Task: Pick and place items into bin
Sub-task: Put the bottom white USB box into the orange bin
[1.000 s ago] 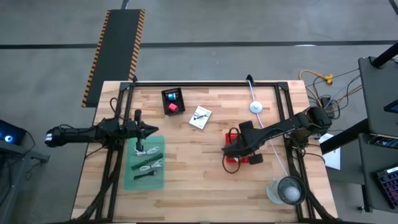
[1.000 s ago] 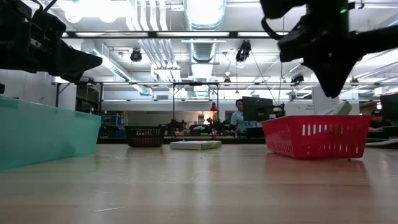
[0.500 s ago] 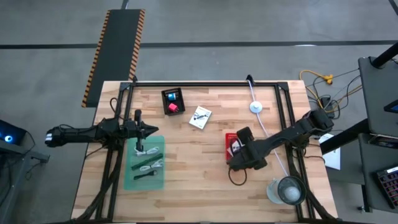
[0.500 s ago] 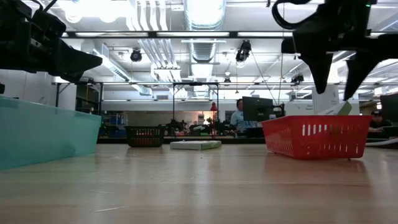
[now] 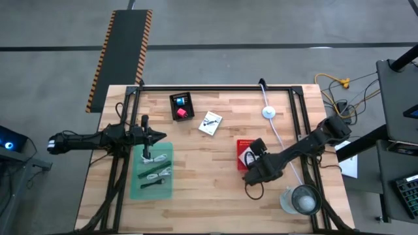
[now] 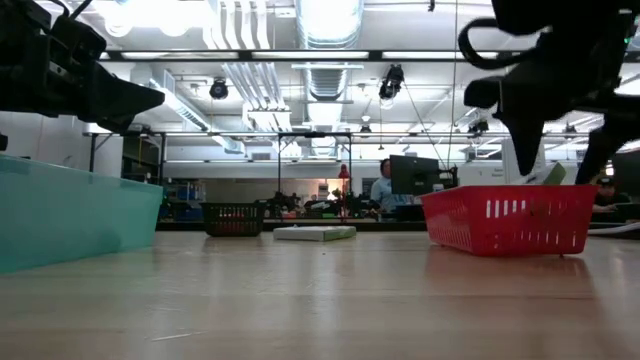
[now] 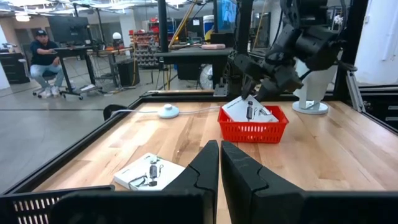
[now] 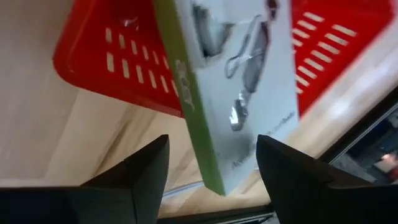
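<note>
While the right gripper (image 5: 256,175) hangs with jaws apart and empty just near of the red bin (image 5: 240,151), a white packet (image 8: 239,81) lies tilted in that bin with one end poking over its rim. It looks like a light, stiff, flat box, best pinched across its thin edges; its printing is too blurred to read. Over on the left, the left gripper (image 5: 159,137) waits pinched shut on nothing above the green tray (image 5: 136,183), and a second packet (image 5: 210,123) lies mid-table.
</note>
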